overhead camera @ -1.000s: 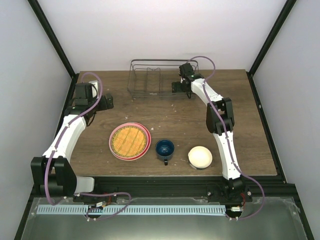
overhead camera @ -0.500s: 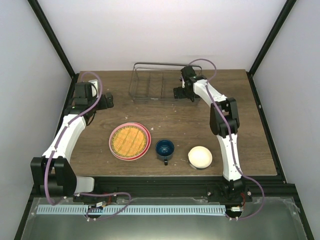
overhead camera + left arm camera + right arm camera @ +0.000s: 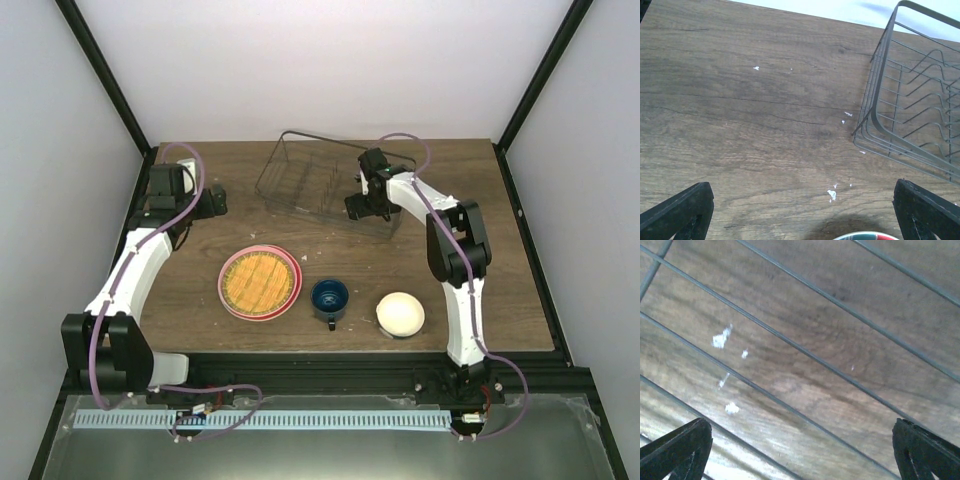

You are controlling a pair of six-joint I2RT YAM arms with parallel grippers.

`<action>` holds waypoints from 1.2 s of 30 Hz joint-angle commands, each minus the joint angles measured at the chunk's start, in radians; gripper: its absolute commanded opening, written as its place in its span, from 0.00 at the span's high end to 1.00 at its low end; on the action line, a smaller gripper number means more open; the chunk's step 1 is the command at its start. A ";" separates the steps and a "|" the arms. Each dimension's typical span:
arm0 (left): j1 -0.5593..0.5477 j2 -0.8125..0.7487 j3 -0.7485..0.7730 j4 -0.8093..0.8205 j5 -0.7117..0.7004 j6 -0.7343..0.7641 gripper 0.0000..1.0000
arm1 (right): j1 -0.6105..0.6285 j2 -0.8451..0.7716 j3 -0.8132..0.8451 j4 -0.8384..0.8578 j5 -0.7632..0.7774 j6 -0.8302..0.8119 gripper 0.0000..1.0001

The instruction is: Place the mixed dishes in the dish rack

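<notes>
The dish rack [image 3: 318, 182], a dark wire basket, lies skewed at the back of the table, its right end nearer the front. My right gripper [image 3: 366, 206] is at that right end, open. In the right wrist view its fingertips [image 3: 675, 450] stand wide apart over thin rack wires [image 3: 805, 352], with bare wood beneath. The woven orange-yellow plate [image 3: 259, 281] lies on the pink plate [image 3: 228, 297]. Beside them stand the dark blue mug [image 3: 330, 298] and the cream bowl [image 3: 400, 313]. My left gripper [image 3: 214, 201] hovers open over wood at the left; its view shows the rack's corner [image 3: 875, 125].
White crumbs [image 3: 831, 194] dot the brown table [image 3: 190, 290]. Black frame posts rise at the back corners, with white walls behind. A sliver of a round teal-and-red rim [image 3: 867, 237] shows at the bottom edge of the left wrist view.
The rack has swung round: its right end came toward the front together with my right gripper. The left arm and the dishes have not moved.
</notes>
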State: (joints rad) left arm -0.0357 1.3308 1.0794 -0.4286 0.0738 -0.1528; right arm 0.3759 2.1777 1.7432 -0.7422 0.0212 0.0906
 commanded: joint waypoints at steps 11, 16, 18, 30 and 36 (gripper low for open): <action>-0.006 0.087 0.074 0.075 0.081 -0.008 0.00 | 0.017 -0.115 -0.060 -0.008 0.074 -0.003 0.00; -0.046 0.207 0.185 0.093 0.109 0.020 0.00 | 0.017 -0.113 0.046 -0.011 0.075 0.017 0.00; -0.065 0.268 0.242 0.076 0.094 0.037 0.00 | 0.018 -0.113 0.086 -0.019 0.074 0.018 0.00; -0.115 0.459 0.372 0.090 0.103 0.065 0.00 | 0.021 -0.202 0.197 -0.072 0.171 0.051 0.00; -0.124 0.511 0.380 0.138 0.121 0.044 0.00 | 0.016 -0.234 0.240 -0.149 0.353 0.117 0.00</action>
State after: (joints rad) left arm -0.1535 1.8080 1.4284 -0.3344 0.1680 -0.1062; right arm 0.3897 1.9953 1.9251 -0.8230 0.2226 0.1482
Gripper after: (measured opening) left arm 0.997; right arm 0.999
